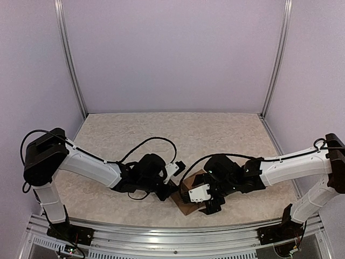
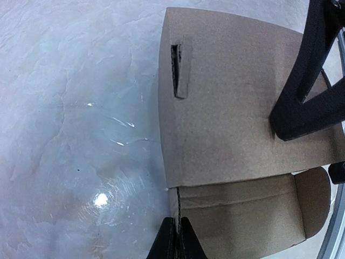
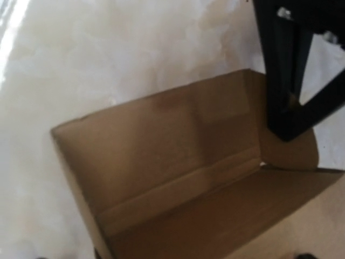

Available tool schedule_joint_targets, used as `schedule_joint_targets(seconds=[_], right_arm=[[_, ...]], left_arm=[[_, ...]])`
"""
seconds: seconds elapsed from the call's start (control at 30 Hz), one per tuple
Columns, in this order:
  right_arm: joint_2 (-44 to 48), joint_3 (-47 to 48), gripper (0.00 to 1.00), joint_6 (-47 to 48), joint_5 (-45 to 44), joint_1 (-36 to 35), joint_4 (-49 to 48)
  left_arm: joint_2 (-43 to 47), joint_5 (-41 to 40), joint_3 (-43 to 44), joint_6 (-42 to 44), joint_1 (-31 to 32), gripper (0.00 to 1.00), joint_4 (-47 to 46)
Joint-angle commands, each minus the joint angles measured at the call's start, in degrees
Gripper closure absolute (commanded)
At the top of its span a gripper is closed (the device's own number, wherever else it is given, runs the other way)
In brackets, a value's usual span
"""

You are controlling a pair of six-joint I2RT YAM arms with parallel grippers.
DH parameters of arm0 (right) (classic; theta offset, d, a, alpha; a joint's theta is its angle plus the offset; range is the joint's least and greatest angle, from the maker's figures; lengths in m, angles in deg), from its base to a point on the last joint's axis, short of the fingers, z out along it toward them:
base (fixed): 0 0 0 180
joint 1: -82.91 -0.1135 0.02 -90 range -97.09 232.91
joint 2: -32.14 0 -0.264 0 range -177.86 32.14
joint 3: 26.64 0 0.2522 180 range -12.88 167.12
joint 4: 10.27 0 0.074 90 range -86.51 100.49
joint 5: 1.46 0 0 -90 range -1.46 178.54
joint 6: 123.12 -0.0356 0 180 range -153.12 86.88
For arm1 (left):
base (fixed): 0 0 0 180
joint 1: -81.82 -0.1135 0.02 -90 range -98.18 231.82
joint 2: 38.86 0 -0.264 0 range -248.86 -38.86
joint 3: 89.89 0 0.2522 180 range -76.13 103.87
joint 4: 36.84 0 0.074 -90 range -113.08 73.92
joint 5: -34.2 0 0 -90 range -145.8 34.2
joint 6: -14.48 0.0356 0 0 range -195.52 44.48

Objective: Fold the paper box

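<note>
The paper box point(image 1: 185, 205) is plain brown cardboard, partly folded, and sits at the near middle of the table between both arms. In the left wrist view its slotted panel point(image 2: 226, 118) faces the camera, with a rounded flap point(image 2: 314, 197) at lower right. My left gripper point(image 2: 177, 240) is shut on the thin edge of a box wall. My right gripper point(image 1: 211, 204) hangs over the box, open, and one of its fingers point(image 2: 302, 91) rests on the slotted panel. The right wrist view looks into the box's brown inside point(image 3: 178, 162). A black finger point(image 3: 288, 81) crosses the box's wall at upper right.
The pale marbled table top point(image 1: 161, 135) stretches back to lilac walls with aluminium posts point(image 1: 71, 59) point(image 1: 276, 59). A metal rail point(image 1: 172, 240) runs along the near edge by the arm bases. Black cables point(image 1: 153, 141) loop over both forearms.
</note>
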Motion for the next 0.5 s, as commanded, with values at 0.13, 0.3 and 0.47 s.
schedule_joint_targets(seconds=[0.13,0.3,0.47], right_arm=[[-0.57,-0.68,0.06,-3.01,0.00,0.48,2.14],[-0.25,-0.81,0.11,-1.66,1.06,0.99,3.08],[0.60,-2.22,0.08,0.25,2.80,1.04,3.72]], left_arm=[[2.57,-7.05,1.39,-0.62,3.09,0.97,-1.10],[3.14,-9.35,1.31,-1.93,3.47,0.97,-1.32],[2.84,-9.39,4.44,-3.48,3.43,0.97,2.44]])
